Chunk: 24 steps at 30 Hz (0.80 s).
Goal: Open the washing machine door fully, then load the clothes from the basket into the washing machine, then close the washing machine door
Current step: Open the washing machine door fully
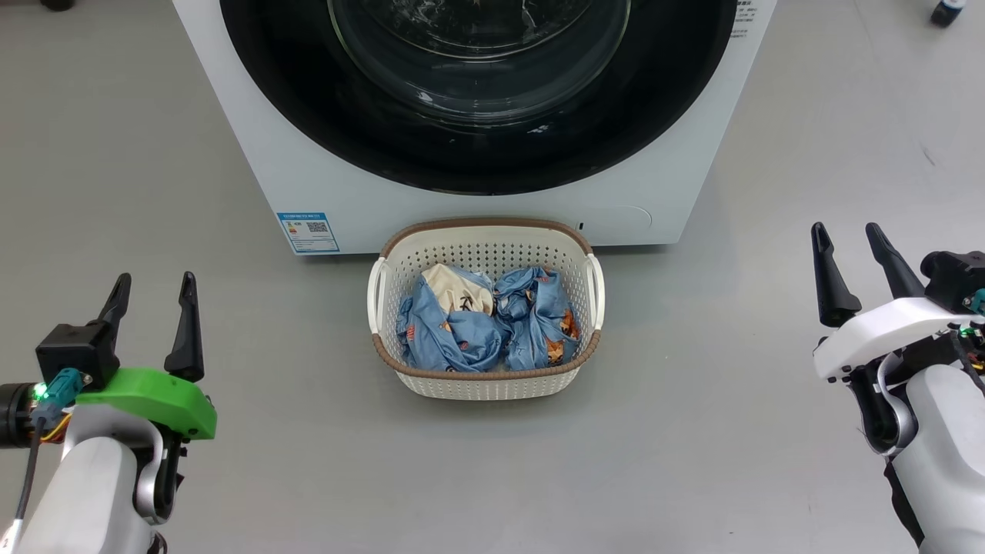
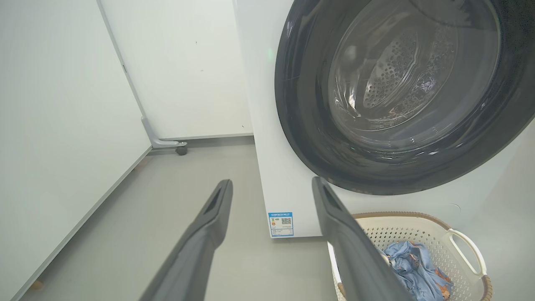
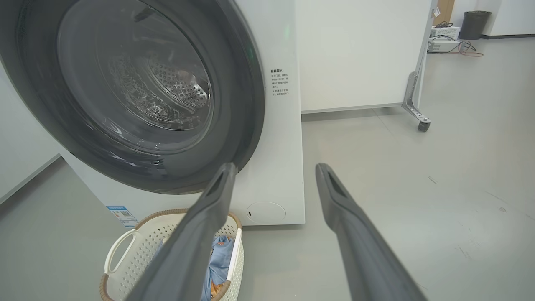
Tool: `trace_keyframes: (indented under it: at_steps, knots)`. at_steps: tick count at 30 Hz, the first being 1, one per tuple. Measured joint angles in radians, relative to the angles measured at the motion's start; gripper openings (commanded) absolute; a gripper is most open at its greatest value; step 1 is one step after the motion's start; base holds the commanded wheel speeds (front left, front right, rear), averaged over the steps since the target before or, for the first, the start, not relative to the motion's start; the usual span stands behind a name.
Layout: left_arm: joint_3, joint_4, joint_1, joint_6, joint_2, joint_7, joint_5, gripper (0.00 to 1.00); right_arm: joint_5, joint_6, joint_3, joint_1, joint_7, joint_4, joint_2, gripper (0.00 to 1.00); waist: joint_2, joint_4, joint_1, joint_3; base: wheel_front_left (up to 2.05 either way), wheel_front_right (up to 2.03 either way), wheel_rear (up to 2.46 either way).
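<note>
A: Step in hand, judged from the layout: the first one, opening. Noted the large round washing machine door [image 1: 477, 158], wide glossy black ring [image 1: 292, 46] round a domed clear glass window [image 1: 477, 61]. Shut, flush with the front of the big white box-shaped washing machine [image 1: 662, 192].

B: Claws?

A: Left gripper [image 1: 154, 278] at lower left and right gripper [image 1: 846, 228] at lower right, each with long dark fingers spread apart, holding nothing, well apart from the door.

B: And the load?

A: Cream-white perforated plastic basket [image 1: 485, 388] with brown woven-look rim, set on the grey floor [image 1: 692, 462] at the machine's foot, directly below the door. Cannot tell whether touching the machine or just beside it. Light blue printed clothes [image 1: 462, 338], one with a cream panel, bunched inside.

B: Advice for the pull?

A: Find the catch first — no handle or recess made out on the ring. Cannot tell the hinge side either. Hook a finger behind the ring's free edge, never on the glass. Pull along the door's arc, not straight back. Pass above the basket's white side handles [image 1: 375, 285] to avoid nudging it. Swing through to the stop, to avoid crowding the later reach.

B: Risk?

A: Probably slipping off glossy plastic — go slow, re-seat if sliding.
</note>
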Motion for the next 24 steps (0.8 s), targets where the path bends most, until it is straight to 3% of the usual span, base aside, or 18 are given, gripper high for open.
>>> trace_keyframes:
  at_steps: [24]
  knots:
    - [0.042, -0.008, -0.022, -0.013, -0.026, 0.000, 0.011, 1.00, -0.005, 0.001, -0.015, -0.015, 0.000, -0.004, 0.004, 1.00, 0.0000, 0.007, 0.0000, 0.029, 0.70, 0.70, -1.40]
